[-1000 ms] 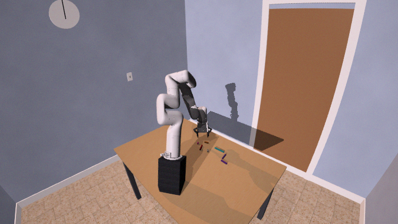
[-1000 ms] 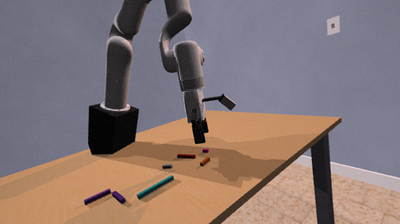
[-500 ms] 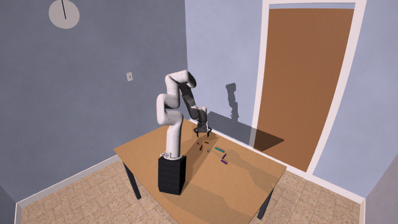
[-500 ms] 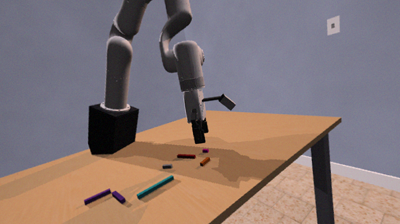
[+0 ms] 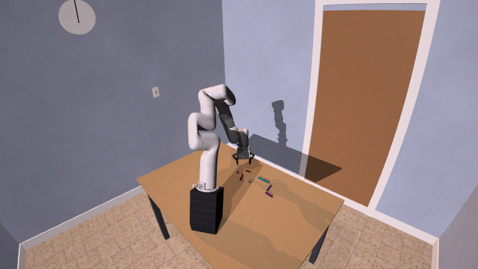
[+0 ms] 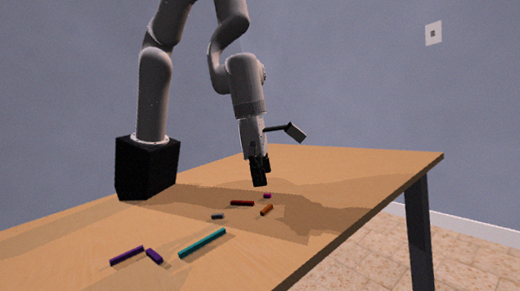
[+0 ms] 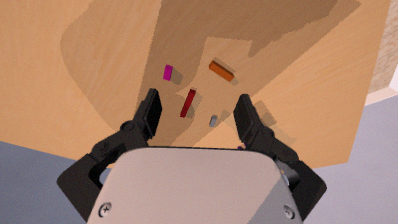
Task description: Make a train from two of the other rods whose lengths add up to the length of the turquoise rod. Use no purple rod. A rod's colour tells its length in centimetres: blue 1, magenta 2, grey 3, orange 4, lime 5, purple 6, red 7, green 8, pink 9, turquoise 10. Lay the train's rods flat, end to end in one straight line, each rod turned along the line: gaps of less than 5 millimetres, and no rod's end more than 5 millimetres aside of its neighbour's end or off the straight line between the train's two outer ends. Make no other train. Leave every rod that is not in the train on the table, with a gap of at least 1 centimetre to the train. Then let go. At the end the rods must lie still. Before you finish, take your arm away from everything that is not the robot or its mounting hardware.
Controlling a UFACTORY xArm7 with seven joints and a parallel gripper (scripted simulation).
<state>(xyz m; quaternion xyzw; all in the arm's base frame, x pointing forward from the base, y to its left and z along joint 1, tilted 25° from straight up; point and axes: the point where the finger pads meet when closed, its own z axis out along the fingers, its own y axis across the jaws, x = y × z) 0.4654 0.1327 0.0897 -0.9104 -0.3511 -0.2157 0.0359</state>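
Observation:
My gripper [image 6: 259, 179] is open and empty, a little above the table, over the red rod [image 6: 242, 202]. In the wrist view the red rod [image 7: 188, 102] lies flat between my open fingers. The small grey rod [image 6: 217, 216] lies near it, also in the wrist view [image 7: 213, 120]. The magenta rod [image 6: 267, 195] and the orange rod [image 6: 266, 210] lie close by; both show in the wrist view, magenta [image 7: 168, 72] and orange [image 7: 221, 70]. The turquoise rod [image 6: 201, 242] lies flat nearer the table's front. Two purple rods [image 6: 126, 255] [image 6: 154, 255] lie to its left.
The arm's black base [image 6: 144, 165] stands at the table's back. The table edge [image 6: 330, 243] runs along the front right, not far from the orange rod. In the overview the rods [image 5: 253, 180] lie in a loose group in front of the arm.

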